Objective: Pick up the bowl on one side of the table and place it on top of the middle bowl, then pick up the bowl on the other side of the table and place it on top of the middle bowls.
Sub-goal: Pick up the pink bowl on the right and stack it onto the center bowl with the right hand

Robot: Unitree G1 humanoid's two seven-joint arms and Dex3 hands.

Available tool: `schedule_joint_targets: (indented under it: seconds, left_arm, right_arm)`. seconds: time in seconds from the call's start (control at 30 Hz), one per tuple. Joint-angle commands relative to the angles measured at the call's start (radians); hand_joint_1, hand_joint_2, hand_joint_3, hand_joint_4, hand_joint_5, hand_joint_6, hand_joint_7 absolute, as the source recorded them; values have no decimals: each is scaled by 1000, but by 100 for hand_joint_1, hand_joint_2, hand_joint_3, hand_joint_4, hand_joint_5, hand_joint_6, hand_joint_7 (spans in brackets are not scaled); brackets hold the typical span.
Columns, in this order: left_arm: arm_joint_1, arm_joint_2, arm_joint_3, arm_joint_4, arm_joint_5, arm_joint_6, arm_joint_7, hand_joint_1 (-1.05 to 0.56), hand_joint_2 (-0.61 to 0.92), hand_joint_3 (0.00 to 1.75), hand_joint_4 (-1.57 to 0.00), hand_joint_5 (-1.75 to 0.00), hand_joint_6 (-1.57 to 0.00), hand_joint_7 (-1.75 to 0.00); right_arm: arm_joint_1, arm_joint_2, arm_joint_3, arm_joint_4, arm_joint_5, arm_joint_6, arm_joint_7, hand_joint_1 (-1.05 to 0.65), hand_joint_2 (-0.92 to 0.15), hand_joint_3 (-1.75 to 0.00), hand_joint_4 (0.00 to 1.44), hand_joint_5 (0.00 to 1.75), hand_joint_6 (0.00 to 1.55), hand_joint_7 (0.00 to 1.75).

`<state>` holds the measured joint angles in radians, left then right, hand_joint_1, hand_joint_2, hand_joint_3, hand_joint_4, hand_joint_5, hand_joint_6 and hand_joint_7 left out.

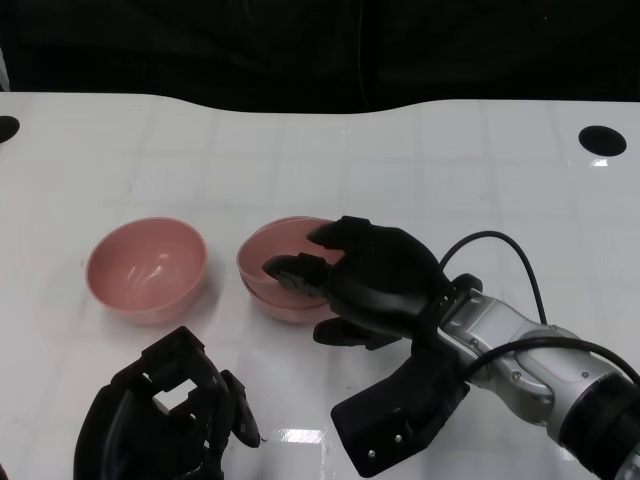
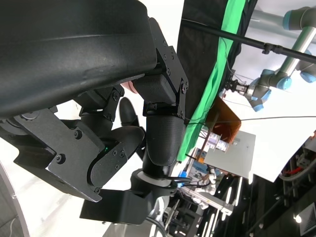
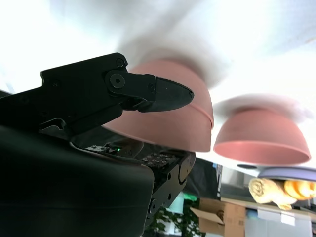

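Two pink bowls sit nested as a stack (image 1: 268,288) at the table's middle; a seam between them shows on the wall in the right wrist view (image 3: 190,123). My right hand (image 1: 375,280) lies over the stack's right side. Its fingers (image 1: 295,268) reach inside the upper bowl and the thumb sits outside, holding the rim. A single pink bowl (image 1: 147,268) stands to the left, also visible in the right wrist view (image 3: 261,136). My left hand (image 1: 165,415) rests near the front edge below that bowl, fingers apart and holding nothing.
The white table (image 1: 450,180) has black round holes at the far right (image 1: 602,140) and far left (image 1: 6,128). A black cable (image 1: 500,245) loops off my right forearm. The left wrist view shows my left hand, my right arm, the table, a sliver of pink bowl and room clutter.
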<state>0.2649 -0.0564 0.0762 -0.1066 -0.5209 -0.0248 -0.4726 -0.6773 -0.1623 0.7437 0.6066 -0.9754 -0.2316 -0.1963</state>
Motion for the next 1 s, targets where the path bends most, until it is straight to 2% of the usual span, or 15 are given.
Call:
schedule_joint_targets:
  seconds: [0.03, 0.37, 0.5, 0.63, 0.73, 0.83, 0.93, 1.0]
  left_arm:
    - [5, 11, 1, -3, 7, -3, 3, -9, 45, 128, -84, -169, -84, -145]
    - [4, 15, 4, -6, 6, 4, 7, -9, 44, 130, -84, -169, -84, -145]
    - [3, 16, 7, -2, 8, -2, 5, -8, 44, 129, -85, -168, -84, -145]
    - [1, 13, 9, 7, 5, -16, -4, -9, 44, 130, -85, -167, -84, -145]
    - [2, 14, 11, 7, 8, -18, -3, -9, 43, 133, -86, -167, -84, -146]
    - [3, 14, 13, 5, 10, -17, 4, -9, 42, 137, -86, -166, -82, -147]
    - [3, 14, 15, 2, 21, -20, 13, -8, 41, 138, -86, -166, -82, -148]
    - [3, 14, 14, -1, 32, -23, 20, -9, 41, 138, -85, -166, -81, -149]
  right_arm:
    - [13, -6, -1, 31, 8, 3, 13, -85, -92, -57, 13, 11, 17, 0]
    - [7, 22, -23, 104, 48, -28, -23, -84, -92, -56, 11, 11, 11, 0]
    - [20, 36, -48, 131, 81, -86, -138, -77, -92, -49, 16, 15, 15, 2]
    - [68, 40, -109, 117, 162, -181, -227, -70, -92, -50, 18, 19, 16, 2]
    - [104, 36, -143, 87, 208, -214, -234, -66, -92, -49, 25, 25, 23, 6]
    - [155, 18, -175, 35, 246, -229, -216, -56, -92, -40, 25, 54, 37, 12]
    - [203, 6, -206, -6, 283, -250, -198, -49, -92, -30, 29, 64, 45, 16]
    - [232, 2, -228, -25, 311, -271, -186, -43, -92, -24, 37, 72, 52, 19]
